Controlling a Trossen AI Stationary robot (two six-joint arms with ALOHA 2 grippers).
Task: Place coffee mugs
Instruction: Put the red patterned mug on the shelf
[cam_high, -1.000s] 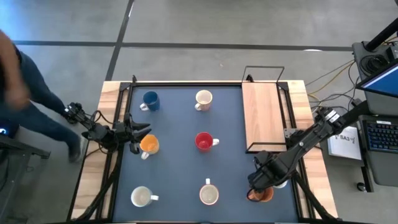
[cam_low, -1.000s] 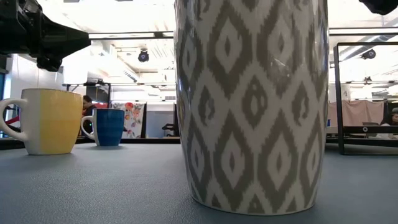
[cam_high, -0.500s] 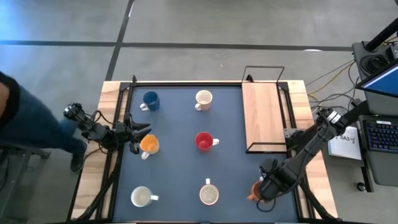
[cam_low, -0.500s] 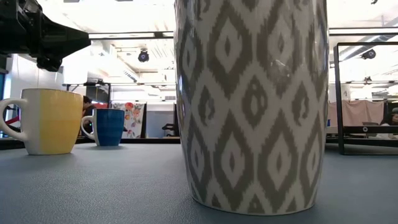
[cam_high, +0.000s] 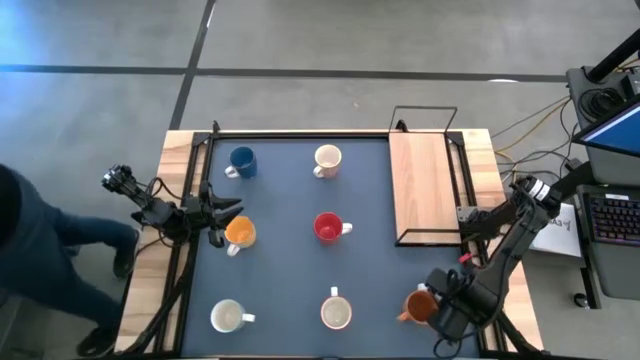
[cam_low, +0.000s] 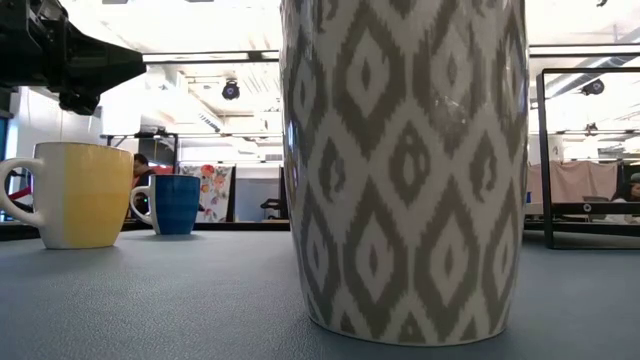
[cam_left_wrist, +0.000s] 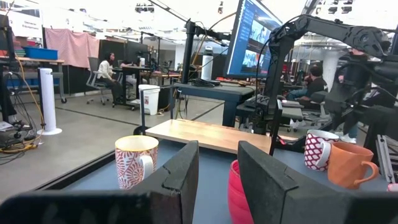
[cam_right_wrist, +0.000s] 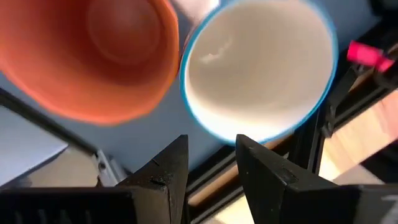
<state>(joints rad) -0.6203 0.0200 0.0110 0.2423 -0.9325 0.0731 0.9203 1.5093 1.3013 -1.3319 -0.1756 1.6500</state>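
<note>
Seven mugs show from above on the dark blue table mat (cam_high: 290, 200): a blue mug (cam_high: 242, 160) and a cream mug (cam_high: 327, 158) in the far row, an orange mug (cam_high: 240, 232) and a red mug (cam_high: 328, 228) in the middle, two white mugs (cam_high: 228, 317) (cam_high: 336, 313) in the near row, and a second orange mug (cam_high: 420, 305) at the near right corner. A wooden board (cam_high: 424, 187) lies along the right side. The left gripper (cam_high: 226, 209) hovers just beside the middle-row orange mug. The right gripper (cam_high: 448, 318) hangs over the near right corner beside the second orange mug.

Level with the table, a grey-and-white patterned mug (cam_low: 404, 170) fills the foreground; a yellow-looking mug (cam_low: 80, 194) and the blue one stand farther back.

Past the left wrist, the fingers (cam_left_wrist: 180, 174) stand apart, holding nothing, the red mug between them.

Past the right wrist, the fingers (cam_right_wrist: 168, 171) are apart and empty above the orange mug and a blue-rimmed white mug (cam_right_wrist: 258, 68), which stand just beside each other.
</note>
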